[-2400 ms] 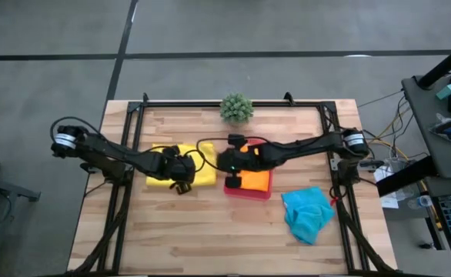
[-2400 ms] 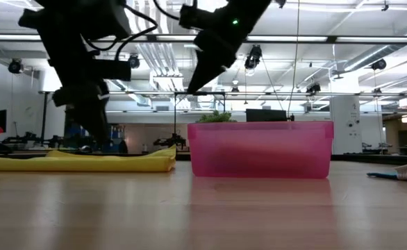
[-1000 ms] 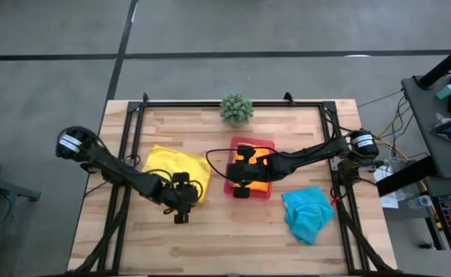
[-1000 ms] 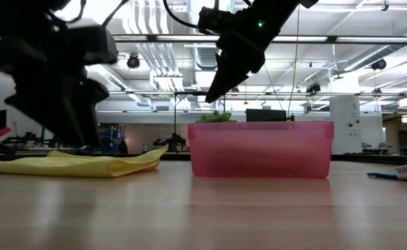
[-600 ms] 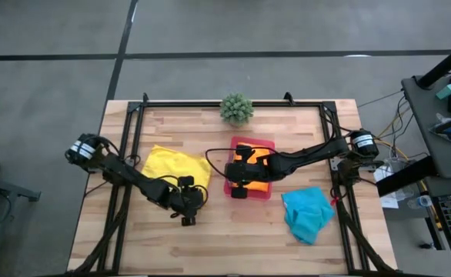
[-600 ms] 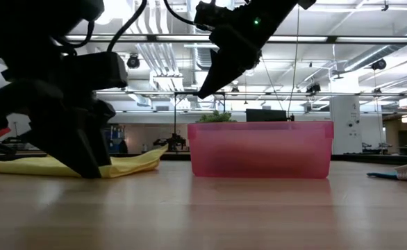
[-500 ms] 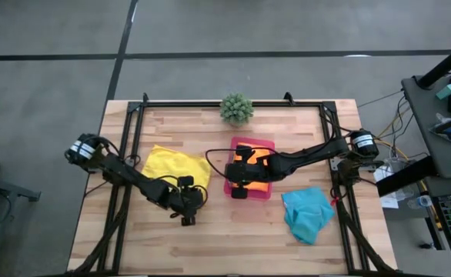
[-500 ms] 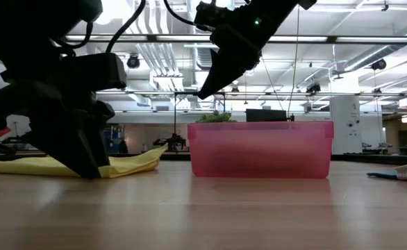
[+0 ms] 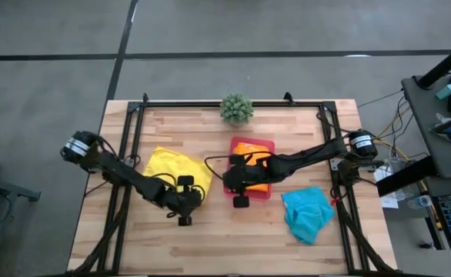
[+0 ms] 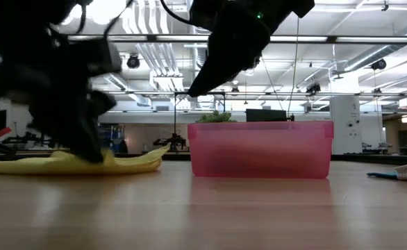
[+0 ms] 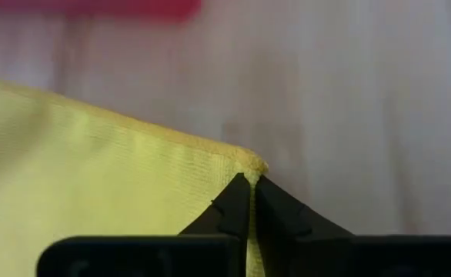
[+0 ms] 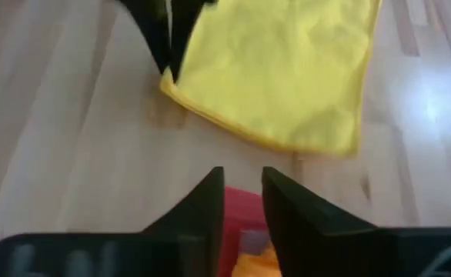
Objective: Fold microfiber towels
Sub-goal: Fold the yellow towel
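The yellow towel (image 9: 175, 165) lies spread on the table's left half, also seen in the low view (image 10: 57, 164). My left gripper (image 11: 248, 181) is shut on the towel's near right corner and shows low over it in the high view (image 9: 195, 192). An orange towel (image 9: 255, 158) lies in the pink tray (image 9: 265, 192). My right gripper (image 12: 241, 175) hangs open above the tray's near left part, nothing between its fingers. A turquoise towel (image 9: 308, 214) lies crumpled at the near right. My left gripper pinches the yellow towel's near right corner (image 11: 252, 161) between its two fingertips. The fingers slant down at it from the table's left. One layer or several, I cannot tell. The rest of the towel lies on the table.
A small spiky green plant (image 9: 236, 108) stands at the far edge, mid table. The pink tray (image 10: 259, 149) sits right of the yellow towel. Bare wood stretches along the near edge (image 9: 225, 246).
My left gripper has moved toward the table's near edge and sunk onto the yellow towel's near right corner, taking hold of it. My right gripper has tipped further down and edged toward the table's near edge above the tray.
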You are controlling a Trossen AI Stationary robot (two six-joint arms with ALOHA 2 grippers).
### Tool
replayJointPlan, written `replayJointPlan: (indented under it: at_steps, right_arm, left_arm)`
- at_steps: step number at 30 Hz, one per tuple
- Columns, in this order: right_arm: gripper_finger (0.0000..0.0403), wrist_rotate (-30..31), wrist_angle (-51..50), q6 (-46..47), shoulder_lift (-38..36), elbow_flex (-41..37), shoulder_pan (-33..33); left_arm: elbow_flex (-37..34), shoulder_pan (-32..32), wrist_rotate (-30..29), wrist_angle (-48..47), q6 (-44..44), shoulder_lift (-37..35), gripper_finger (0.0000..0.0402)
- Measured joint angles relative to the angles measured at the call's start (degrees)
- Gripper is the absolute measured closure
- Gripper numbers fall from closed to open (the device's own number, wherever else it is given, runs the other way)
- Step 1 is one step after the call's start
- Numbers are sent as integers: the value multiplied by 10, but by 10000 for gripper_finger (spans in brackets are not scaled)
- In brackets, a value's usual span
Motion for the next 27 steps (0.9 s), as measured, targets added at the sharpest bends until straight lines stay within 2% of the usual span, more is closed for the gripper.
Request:
replayJointPlan:
  at_steps: [7,11,15,21,24,27]
  right_arm:
    - [232,15,51,-49,60,19,7]
    - [198,18,70,-78,93,48,7]
    - [185,18,72,-90,128,79,7]
    - [184,-13,71,-89,186,131,8]
    - [184,2,39,-90,212,155,8]
    - [188,53,-2,-102,226,173,8]
  left_arm:
    - [-2,-3,-18,-25,15,-93,401]
    - [-2,-10,-19,-38,15,-131,401]
    - [-2,-21,-27,-50,14,-167,401]
    - [-3,-30,-47,-62,13,-202,401]
    - [-3,-38,-47,-64,13,-212,401]
    - [-3,-55,-46,-72,10,-220,401]
